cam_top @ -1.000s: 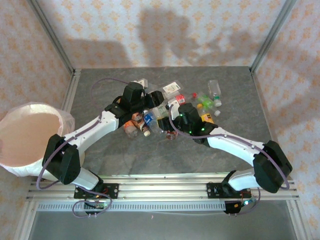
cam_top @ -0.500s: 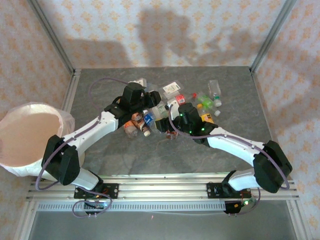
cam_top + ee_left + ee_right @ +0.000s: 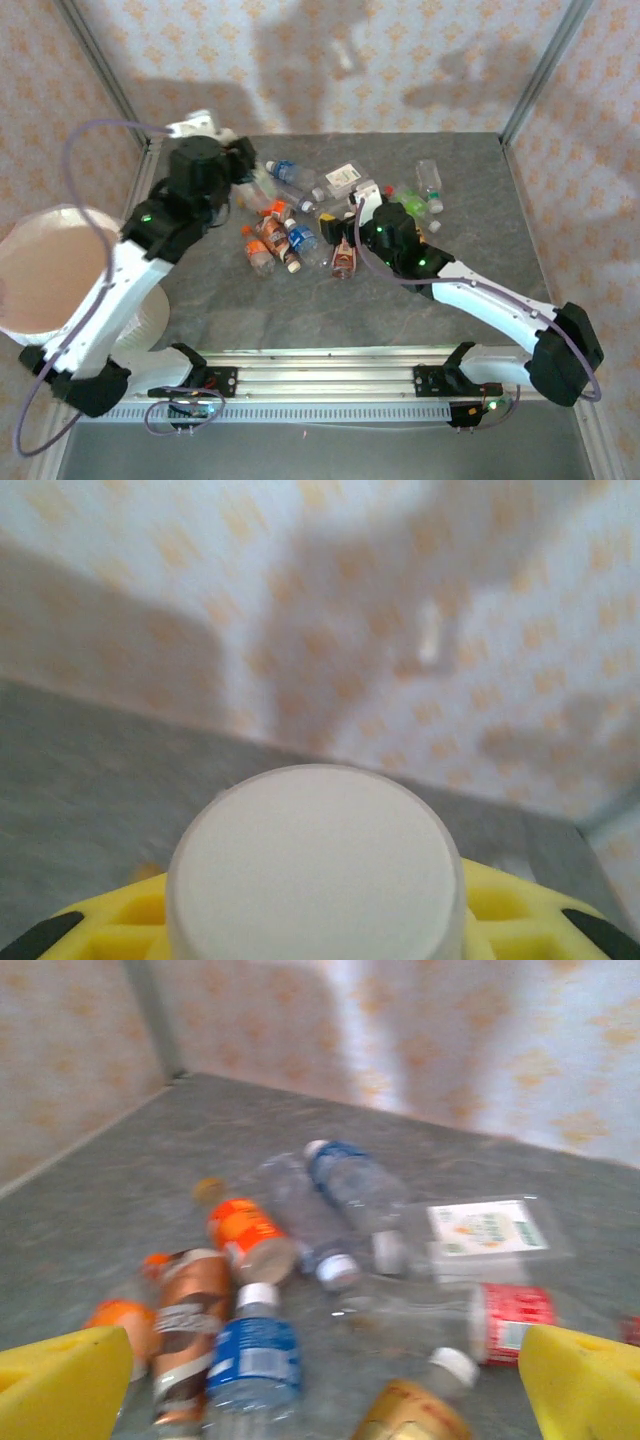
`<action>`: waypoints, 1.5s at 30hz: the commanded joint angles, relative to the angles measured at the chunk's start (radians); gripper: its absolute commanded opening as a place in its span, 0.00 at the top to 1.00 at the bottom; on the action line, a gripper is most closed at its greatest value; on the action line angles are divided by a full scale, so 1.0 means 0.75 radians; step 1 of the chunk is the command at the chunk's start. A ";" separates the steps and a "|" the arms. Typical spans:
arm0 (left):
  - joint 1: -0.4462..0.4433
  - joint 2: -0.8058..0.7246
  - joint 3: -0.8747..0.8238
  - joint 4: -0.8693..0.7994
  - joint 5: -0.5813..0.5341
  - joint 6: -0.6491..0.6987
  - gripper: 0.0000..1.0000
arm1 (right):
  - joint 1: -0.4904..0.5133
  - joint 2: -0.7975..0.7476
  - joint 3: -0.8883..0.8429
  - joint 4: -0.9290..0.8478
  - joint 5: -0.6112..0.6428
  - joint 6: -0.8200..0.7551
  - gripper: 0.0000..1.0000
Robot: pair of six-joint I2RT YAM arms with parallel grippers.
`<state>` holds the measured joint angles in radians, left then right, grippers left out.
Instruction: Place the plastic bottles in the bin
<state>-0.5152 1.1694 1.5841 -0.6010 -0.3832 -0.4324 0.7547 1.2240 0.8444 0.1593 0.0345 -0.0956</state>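
left end effector [image 3: 315, 925]: yellow fingers clamped together on a clear bottle [image 3: 315, 860], its round white end facing the lens, raised above the far left of the surface [image 3: 300, 310]. right end effector [image 3: 320, 1390]: fingers wide apart, well above the plastic bottles [image 3: 290, 225] heaped mid-surface. seen there: blue label [image 3: 250, 1360], orange label [image 3: 240, 1228], red label [image 3: 510, 1315], copper label [image 3: 190, 1310]; print too blurred to read. bin [image 3: 45, 270]: beside the surface's left edge, well apart from the heap.

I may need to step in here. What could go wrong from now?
The left gripper holds the white-ended plastic bottle high, away from the large white bag-lined bin; it could slip en route. The right gripper, open over the crowded clear plastic bottles, might nudge several rolling.
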 commanded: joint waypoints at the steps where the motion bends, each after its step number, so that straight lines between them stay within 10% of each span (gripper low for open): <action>1: 0.006 -0.056 0.148 -0.342 -0.566 0.182 0.82 | 0.004 0.050 0.015 -0.013 0.310 0.007 0.01; 8: 0.338 -0.163 0.142 -0.507 -0.937 0.283 0.83 | 0.004 0.122 0.024 -0.042 0.368 0.184 0.01; 16: 0.991 -0.306 -0.103 -0.466 -0.517 0.215 0.83 | 0.004 0.160 0.069 -0.105 0.347 0.212 0.00; 22: 1.470 -0.320 -0.408 -0.360 0.109 0.017 0.86 | 0.005 0.157 0.085 -0.170 0.351 0.168 0.00; 45: 1.512 -0.135 -0.577 -0.049 0.334 -0.164 0.84 | 0.004 0.208 0.089 -0.223 0.370 0.239 0.00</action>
<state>0.6163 1.0698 1.1461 -0.6910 -0.1383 -0.5274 0.7547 1.3746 0.8818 0.0139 0.2817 0.0704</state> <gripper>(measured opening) 0.428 0.998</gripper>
